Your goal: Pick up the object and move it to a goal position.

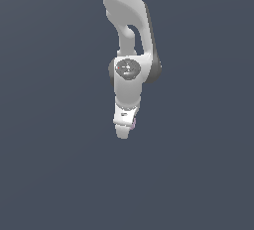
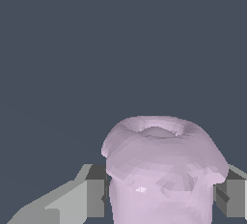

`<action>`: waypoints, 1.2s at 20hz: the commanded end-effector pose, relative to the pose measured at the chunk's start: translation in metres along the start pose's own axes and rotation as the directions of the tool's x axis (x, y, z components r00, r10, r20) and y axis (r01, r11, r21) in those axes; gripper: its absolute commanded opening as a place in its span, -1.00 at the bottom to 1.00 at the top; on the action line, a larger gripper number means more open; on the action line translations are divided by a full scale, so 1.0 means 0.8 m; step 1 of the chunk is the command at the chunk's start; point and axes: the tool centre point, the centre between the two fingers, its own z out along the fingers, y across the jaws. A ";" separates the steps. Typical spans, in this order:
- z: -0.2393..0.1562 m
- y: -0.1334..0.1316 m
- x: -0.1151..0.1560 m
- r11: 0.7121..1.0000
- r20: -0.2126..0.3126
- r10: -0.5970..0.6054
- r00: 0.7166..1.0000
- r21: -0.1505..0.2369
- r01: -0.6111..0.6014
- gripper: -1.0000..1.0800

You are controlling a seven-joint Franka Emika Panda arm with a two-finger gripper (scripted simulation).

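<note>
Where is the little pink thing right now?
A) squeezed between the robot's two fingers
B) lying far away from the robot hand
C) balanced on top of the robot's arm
A: in the wrist view the pink object sits between the gripper fingers, which press its sides.

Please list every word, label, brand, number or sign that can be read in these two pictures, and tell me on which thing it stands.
There are none. The white robot arm, its end effector and the pale pink stubby cylinder-like block between the grey fingers carry no text. The round grey cap on the arm's joint shows only a blurred relief, not letters.
</note>
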 end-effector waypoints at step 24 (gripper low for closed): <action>-0.166 -0.033 0.008 1.000 -0.002 0.000 1.000 -0.001 0.000 -1.00</action>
